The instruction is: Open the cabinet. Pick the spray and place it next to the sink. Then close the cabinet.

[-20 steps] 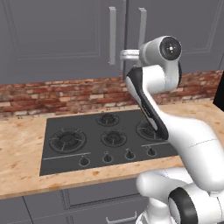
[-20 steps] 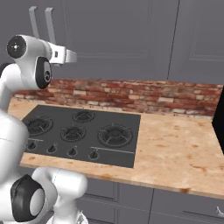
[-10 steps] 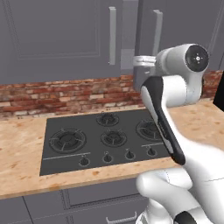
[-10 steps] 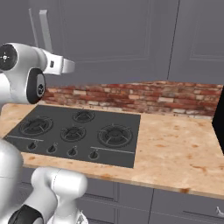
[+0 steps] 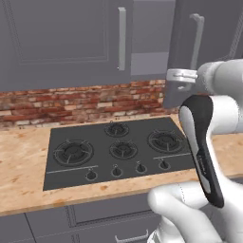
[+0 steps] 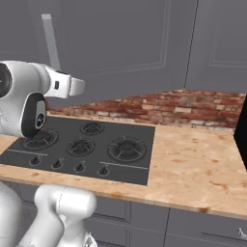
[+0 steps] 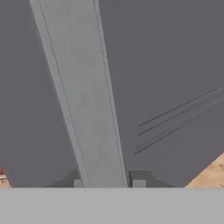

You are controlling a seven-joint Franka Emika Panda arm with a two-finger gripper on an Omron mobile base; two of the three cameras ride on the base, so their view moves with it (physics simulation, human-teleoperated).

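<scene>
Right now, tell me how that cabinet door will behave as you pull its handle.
The door looks stiff and hinged, so it likely swings, not slides. The smooth metal handle between the gripper fingertips may slip.

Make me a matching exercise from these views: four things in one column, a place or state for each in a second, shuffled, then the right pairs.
Things:
1. right cabinet door
2. left cabinet door
3. pincer
4. hob

States or places:
A. set in the counter below the brick wall
B. shut flat
C. swung partly open
D. closed on the silver bar handle

Pairs: 1-C, 2-B, 3-D, 4-A
</scene>
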